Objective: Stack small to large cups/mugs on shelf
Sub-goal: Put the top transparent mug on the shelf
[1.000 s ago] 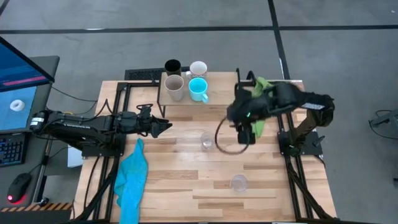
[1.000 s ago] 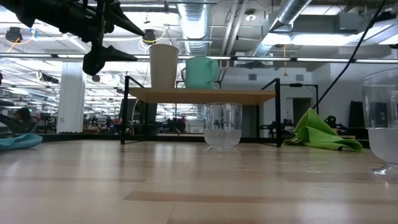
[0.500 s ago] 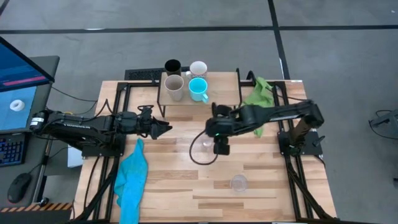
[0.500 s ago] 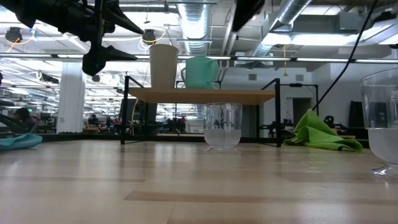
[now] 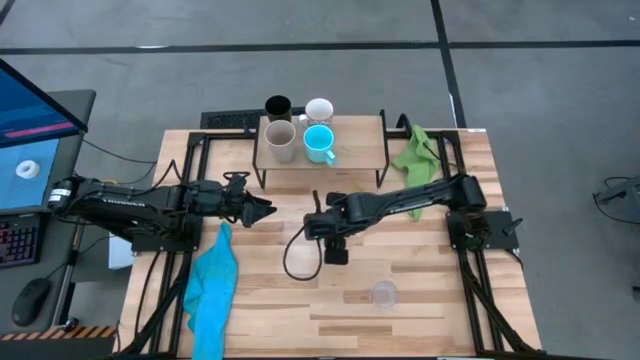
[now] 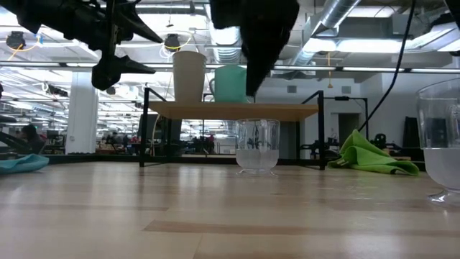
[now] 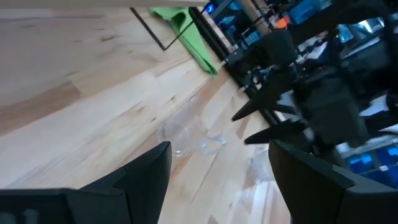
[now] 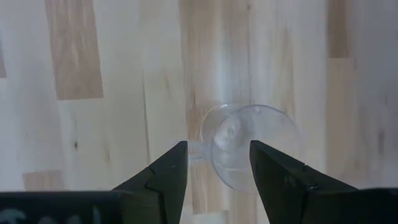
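Near the middle of the bench, a clear glass [image 8: 249,146] stands upright on the slats, straight below the right gripper [image 8: 214,163], whose jaws are spread, one over it and one beside it, and not yet touching. Seen from overhead the arm hides that glass; the low view shows it in front of the shelf [image 6: 233,111]. A second clear glass [image 5: 384,294] sits nearer the front edge, well apart.

On the shelf [image 5: 355,150] stand the beige-grey cup [image 5: 280,140] and the cyan mug [image 5: 319,142], side by side; the black tumbler [image 5: 277,106] and white mug [image 5: 319,109] sit just behind its back edge — on it or beyond it, I cannot tell.

My guess is that the step in hand is picking up this glass. Done well, the jaws would come down centred on the rim, close gently on the thin wall, then lift straight up before swinging toward the shelf, clearing its legs and the mugs already there.

The left gripper [image 5: 255,208] waits over the bench's left side, jaws spread. A teal cloth [image 5: 212,285] lies near it, a green cloth [image 5: 412,152] by the right arm's base.

No brand, label or writing is legible.
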Robot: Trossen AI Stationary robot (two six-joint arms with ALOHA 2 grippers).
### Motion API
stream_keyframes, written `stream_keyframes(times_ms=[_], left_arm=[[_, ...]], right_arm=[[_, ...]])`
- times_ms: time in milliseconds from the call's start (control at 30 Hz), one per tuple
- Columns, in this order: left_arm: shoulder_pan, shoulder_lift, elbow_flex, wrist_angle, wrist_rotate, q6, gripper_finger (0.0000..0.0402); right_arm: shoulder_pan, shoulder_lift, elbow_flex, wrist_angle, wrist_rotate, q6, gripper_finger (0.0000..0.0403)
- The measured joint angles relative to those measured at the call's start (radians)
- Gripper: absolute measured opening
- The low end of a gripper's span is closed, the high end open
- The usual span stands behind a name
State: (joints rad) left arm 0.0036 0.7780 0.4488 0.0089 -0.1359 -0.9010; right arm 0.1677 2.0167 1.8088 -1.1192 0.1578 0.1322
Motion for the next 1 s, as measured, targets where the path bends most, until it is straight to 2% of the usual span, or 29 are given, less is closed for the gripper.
stream_keyframes(times_ms=[467, 1000], left_arm=[[0.0, 0.0, 0.0, -0.007, 0.0, 0.006, 0.0261], [0.0, 0.0, 0.0, -0.014, -0.002, 0.001, 0.0261]], right_arm=[[-0.051, 0.086, 0.002, 0.064, -0.044, 0.002, 0.0193], [-0.059, 0.083, -0.034, 0.067, -0.056, 0.072, 0.0193]])
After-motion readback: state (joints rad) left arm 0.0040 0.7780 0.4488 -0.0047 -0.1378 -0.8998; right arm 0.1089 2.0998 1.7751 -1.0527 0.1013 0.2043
